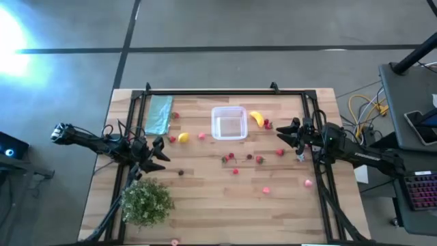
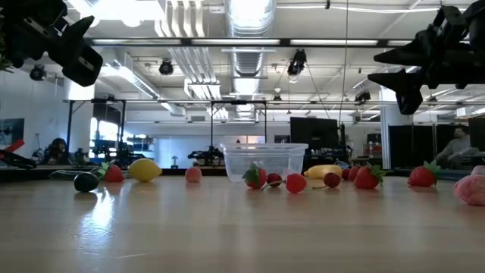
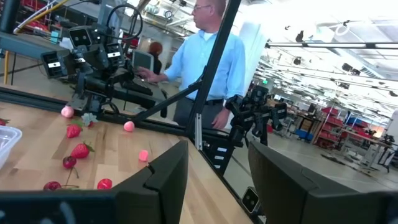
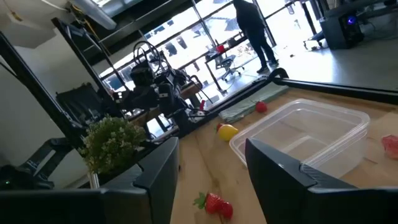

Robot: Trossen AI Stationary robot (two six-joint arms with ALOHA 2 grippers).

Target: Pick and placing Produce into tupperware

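Observation:
The clear tupperware [image 1: 229,123] stands at the table's far middle, also in the low view [image 2: 263,161] and the right wrist view [image 4: 305,134]. Toy produce rests scattered on the wood: the banana [image 1: 257,118] right of the box, the lemon [image 1: 183,138] to its left, the dark piece [image 1: 181,172], and red berries [image 1: 247,158] and pink ones [image 1: 266,190] nearer. My left gripper [image 1: 160,152] hovers open over the table's left side, high above the wood [image 2: 76,57]. My right gripper [image 1: 283,133] hovers open right of the box, equally high [image 2: 394,72].
A green leafy bush [image 1: 147,200] stands at the near left corner. A teal cloth [image 1: 159,114] lies flat at the far left. Black frame rails [image 1: 225,92] run along the table's edges. A person in a blue shirt [image 3: 208,62] stands beyond the table.

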